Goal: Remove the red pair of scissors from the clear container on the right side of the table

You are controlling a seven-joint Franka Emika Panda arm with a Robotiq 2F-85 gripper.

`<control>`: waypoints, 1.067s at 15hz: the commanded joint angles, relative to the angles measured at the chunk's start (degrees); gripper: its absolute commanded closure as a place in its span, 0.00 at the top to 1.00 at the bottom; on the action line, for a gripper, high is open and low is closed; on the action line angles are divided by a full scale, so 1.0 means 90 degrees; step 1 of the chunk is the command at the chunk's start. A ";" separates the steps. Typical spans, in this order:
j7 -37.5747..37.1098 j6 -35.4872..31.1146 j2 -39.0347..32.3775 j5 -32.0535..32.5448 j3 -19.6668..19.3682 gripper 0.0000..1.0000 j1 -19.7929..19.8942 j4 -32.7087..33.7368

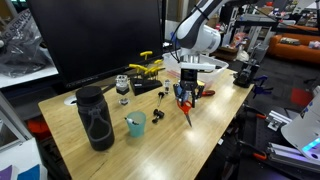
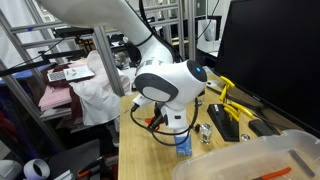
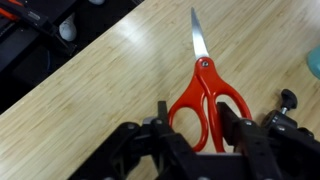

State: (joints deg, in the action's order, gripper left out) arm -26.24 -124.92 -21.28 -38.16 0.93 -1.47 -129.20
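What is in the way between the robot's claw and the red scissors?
Nothing visible. The gripper closes around the handles of the red pair of scissors, and only the table shows past the blades.

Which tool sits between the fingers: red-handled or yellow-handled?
The red pair of scissors, red loops between the fingers, blades pointing away; the yellow-handled tool lies apart.

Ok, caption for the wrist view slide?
Wrist view: end effector straddling the handles of the red pair of scissors, blades pointing away across the table.
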 commanded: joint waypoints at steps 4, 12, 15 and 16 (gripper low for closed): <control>-0.0081 0.0128 -0.0449 0.0315 -0.0090 0.26 -0.0129 0.0466; -0.0043 0.0044 -0.0536 0.0481 -0.0044 0.84 -0.0164 0.0610; -0.0043 -0.0005 -0.0570 0.0496 -0.0047 0.99 -0.0173 0.0673; -0.0054 -0.0026 -0.0559 0.0499 -0.0050 1.00 -0.0176 0.0684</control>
State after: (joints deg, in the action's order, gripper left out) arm -26.49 -124.56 -25.95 -34.61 0.75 -2.71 -123.93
